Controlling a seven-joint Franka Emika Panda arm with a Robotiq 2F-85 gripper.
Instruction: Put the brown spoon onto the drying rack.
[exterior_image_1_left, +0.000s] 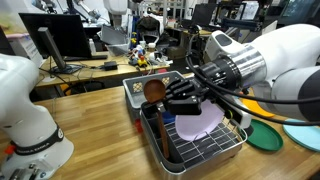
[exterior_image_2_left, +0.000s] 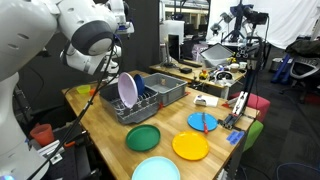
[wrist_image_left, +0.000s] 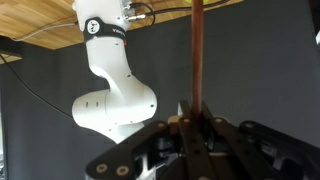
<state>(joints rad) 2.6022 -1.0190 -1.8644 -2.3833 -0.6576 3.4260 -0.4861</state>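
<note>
My gripper is shut on the brown spoon, whose oval bowl sticks out past the fingers. It hangs over the near end of the drying rack, beside the grey bin. A lilac plate stands upright in the rack. In the wrist view the spoon's thin handle runs straight up from between the closed fingers. In an exterior view the gripper is above the rack and the lilac plate; the spoon is hard to make out there.
The grey bin sits right behind the rack. Green, yellow, light blue and blue plates lie on the wooden table. A red cup stands on the black cart beside the table. The white robot base is close by.
</note>
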